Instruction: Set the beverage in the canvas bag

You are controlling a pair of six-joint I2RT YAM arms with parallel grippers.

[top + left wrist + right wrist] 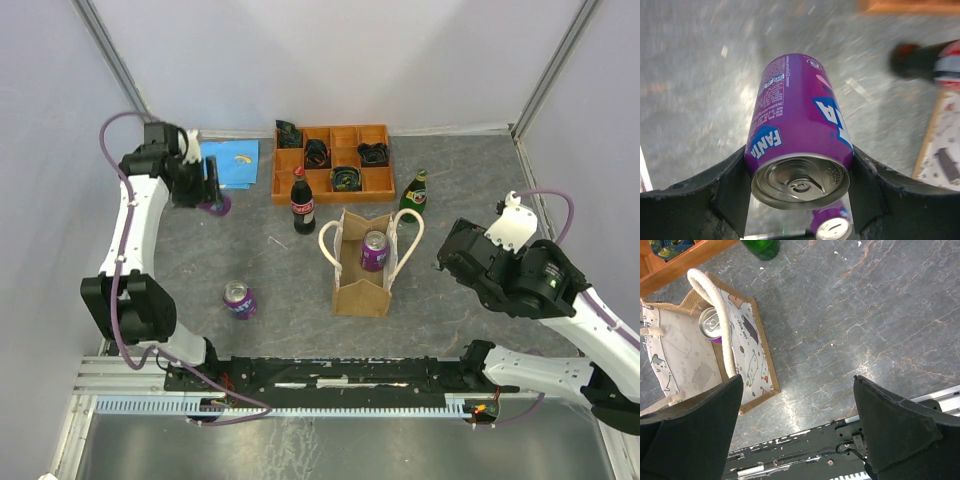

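Left tool (800,161) is closed on the held Fanta can (799,135). The can is clamped across its body near the top rim and held clear of the tabletop (470,190) at far left, beside a blue sheet (232,163). Transfer not yet made: this can is well apart from the canvas bag (360,297).

A loose purple can (239,300) is seen upright on the tabletop between the left arm and the bag, not gripped. A cola bottle (303,203) is stood just left of the bag's far end.

The bag is upright with its mouth open. One bagged can (374,250) is already seated in the far half; the near half is judged free. A green bottle (414,192) is stood behind the bag's right corner.

Right tool (797,382) is spread wide with nothing held, right of the bag.

Status as judged: one drink placed, one gripped, carry-over and drop left to do.
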